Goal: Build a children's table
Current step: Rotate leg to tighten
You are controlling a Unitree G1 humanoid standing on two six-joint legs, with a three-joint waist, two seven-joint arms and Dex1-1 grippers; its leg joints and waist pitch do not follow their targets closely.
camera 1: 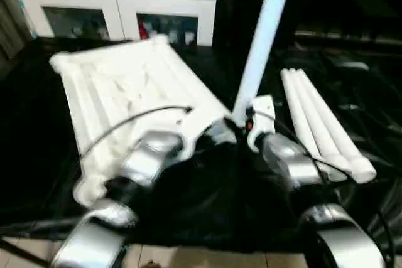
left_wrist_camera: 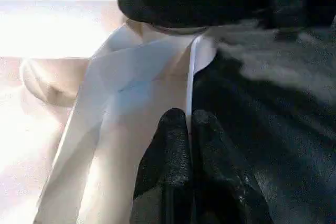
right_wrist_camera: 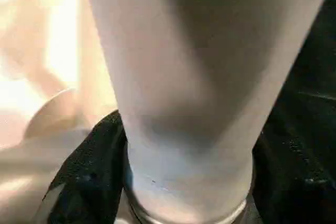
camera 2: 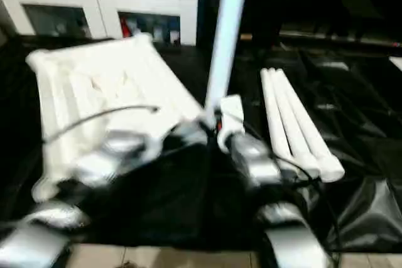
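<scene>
The children's table top (camera 1: 125, 86) lies underside up on the black cover, ribs and round corner sockets showing. One white leg (camera 1: 260, 36) stands upright at its near right corner. My right gripper (camera 1: 244, 122) is closed around the base of that leg (right_wrist_camera: 184, 77), a black finger (right_wrist_camera: 79, 182) on each side. My left gripper (left_wrist_camera: 189, 121) is shut, its fingertips (left_wrist_camera: 170, 129) against the top's thin white edge (left_wrist_camera: 191, 72) beside that corner. Three more legs (camera 1: 320, 123) lie side by side to the right.
A black cover (camera 1: 207, 199) drapes the work table, whose near edge runs just in front of my forearms. A white glass-door cabinet (camera 1: 119, 4) stands behind the table. A thin black cable (camera 1: 125, 120) arcs over the table top from my left arm.
</scene>
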